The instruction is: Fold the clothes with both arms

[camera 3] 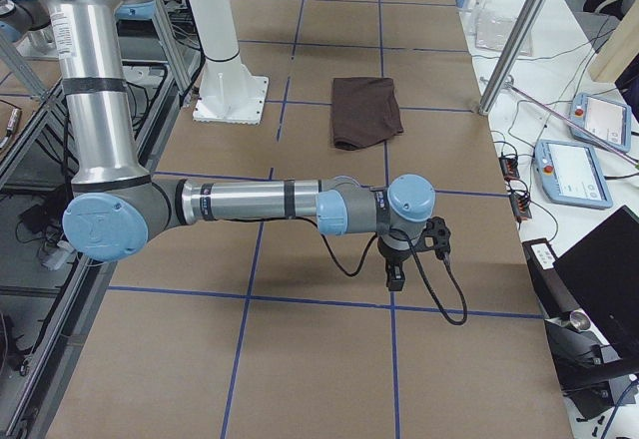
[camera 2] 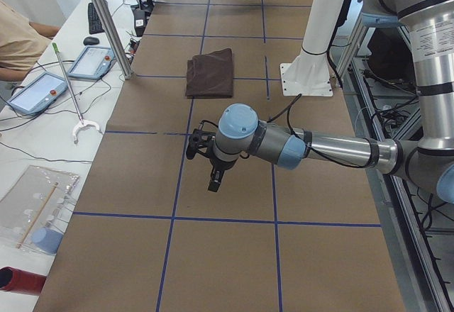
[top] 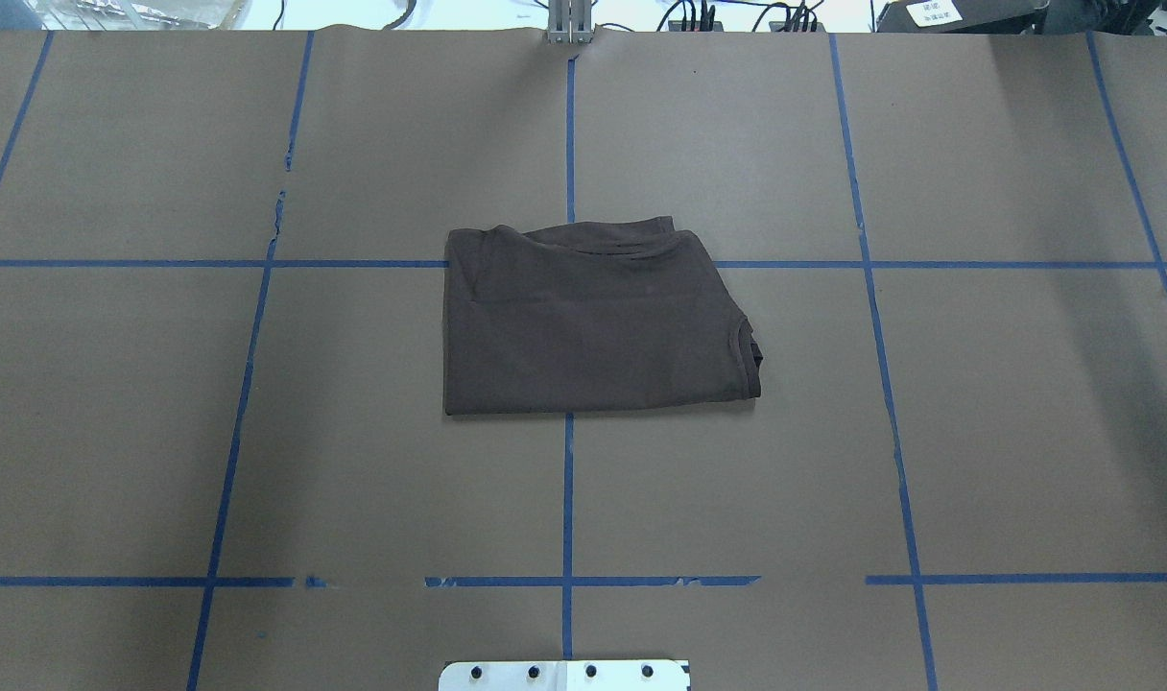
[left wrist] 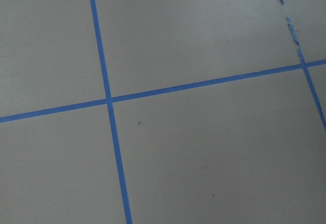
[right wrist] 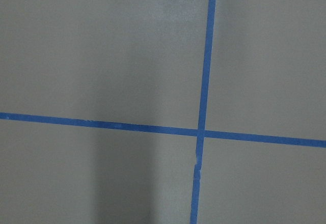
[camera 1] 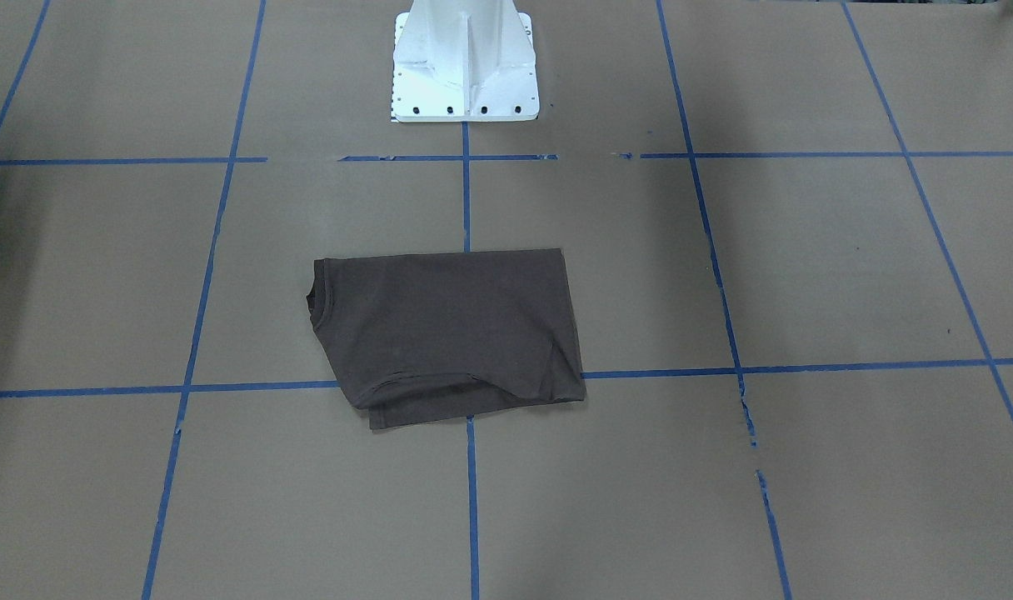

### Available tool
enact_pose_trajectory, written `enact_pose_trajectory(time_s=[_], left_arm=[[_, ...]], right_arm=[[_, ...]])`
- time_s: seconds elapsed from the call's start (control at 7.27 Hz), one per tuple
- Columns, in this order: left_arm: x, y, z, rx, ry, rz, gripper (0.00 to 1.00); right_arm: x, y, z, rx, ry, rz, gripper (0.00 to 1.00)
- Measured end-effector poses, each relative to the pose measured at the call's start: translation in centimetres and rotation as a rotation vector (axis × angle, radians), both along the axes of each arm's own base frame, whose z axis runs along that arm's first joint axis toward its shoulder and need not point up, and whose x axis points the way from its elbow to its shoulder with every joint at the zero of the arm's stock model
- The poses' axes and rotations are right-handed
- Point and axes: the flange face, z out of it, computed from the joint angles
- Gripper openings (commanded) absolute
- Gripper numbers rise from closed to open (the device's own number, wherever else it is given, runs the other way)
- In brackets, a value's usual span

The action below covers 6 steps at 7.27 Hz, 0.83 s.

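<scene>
"Where's the shirt (top: pixel 593 321)?"

"On the desk (top: pixel 977 461), at its middle, straight out from the pedestal (camera 1: pixel 465 67)."

"And the rest?"

"Left hand (camera 2: pixel 215 182) over the desk's left half, right hand (camera 3: pixel 396 278) over its right half. Both are well apart from the shirt."

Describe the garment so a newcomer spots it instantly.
Find the brown table gridded with blue tape. Ahead of the white pedestal base, over a tape crossing, lies the folded T-shirt. It is the only dark cloth, collar toward the robot's right.

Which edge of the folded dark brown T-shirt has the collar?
On the dark brown T-shirt, the edge toward the robot's right: the round ribbed collar curves there alone.
</scene>
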Motion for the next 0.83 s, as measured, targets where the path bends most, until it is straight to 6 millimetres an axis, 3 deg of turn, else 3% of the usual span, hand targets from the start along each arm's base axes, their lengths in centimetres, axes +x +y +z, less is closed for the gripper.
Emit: enact_pose_trajectory(time_s=[0.41,0.83], left_arm=[[0.3,0.0,4.5,-0.084,-0.036,0.005,1.00],[3.7,-1.1,7.2,-0.172,-0.099,0.086,1.00]], right_arm=[[-0.7,0.0,0.4,0.007,0.033,-0.023,1.00],[-0.9,1.1,1.9,-0.019,0.042,-0.029,1.00]])
